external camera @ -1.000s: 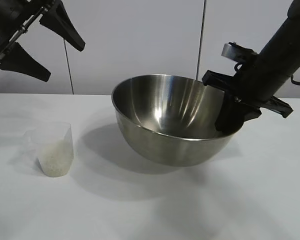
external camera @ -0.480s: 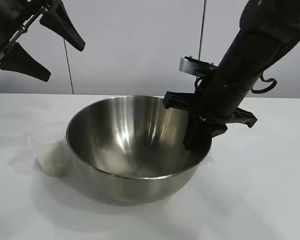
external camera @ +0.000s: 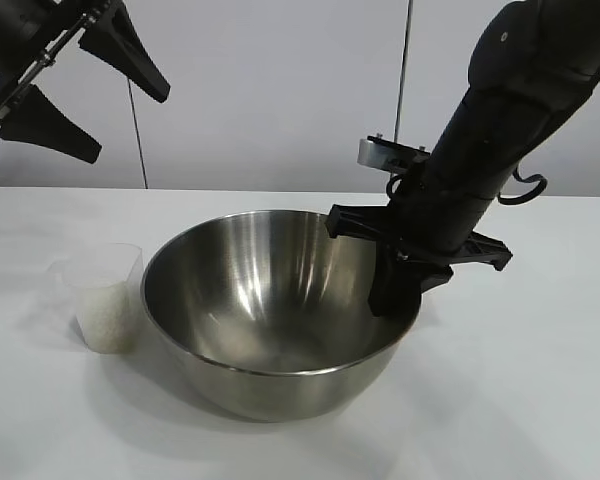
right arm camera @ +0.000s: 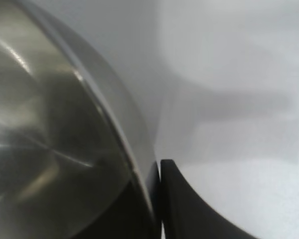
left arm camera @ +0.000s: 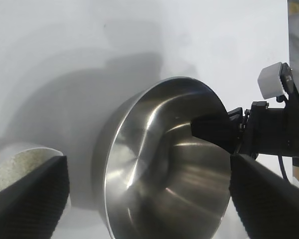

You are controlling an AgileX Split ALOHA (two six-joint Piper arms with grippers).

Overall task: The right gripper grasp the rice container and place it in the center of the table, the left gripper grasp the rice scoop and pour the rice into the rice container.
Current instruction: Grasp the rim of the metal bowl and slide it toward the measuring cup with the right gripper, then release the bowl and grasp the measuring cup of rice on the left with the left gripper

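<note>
The rice container (external camera: 280, 320) is set mid-table (external camera: 520, 400), its rim pinched between the right hand's (external camera: 392, 295) nearly closed fingers. The rice scoop (external camera: 105, 297) is close to its left side. The left hand (external camera: 75, 90) is held wide open, empty, above.

This looks like a robotics lab bench, not a home kitchen. A wide plain white table (external camera: 540, 400) runs up to a bare pale wall (external camera: 280, 90) behind the right gripper (external camera: 405, 285), with thin dark seams running down that wall. Two black robot arms reach in from above, the left gripper (external camera: 65, 85) hanging high and well apart from the right one. The only kitchen things are props: a stainless-steel mixing bowl (external camera: 250, 320) at the right gripper and, beyond it, a clear plastic measuring cup (external camera: 102, 290) of rice (external camera: 108, 315).
</note>
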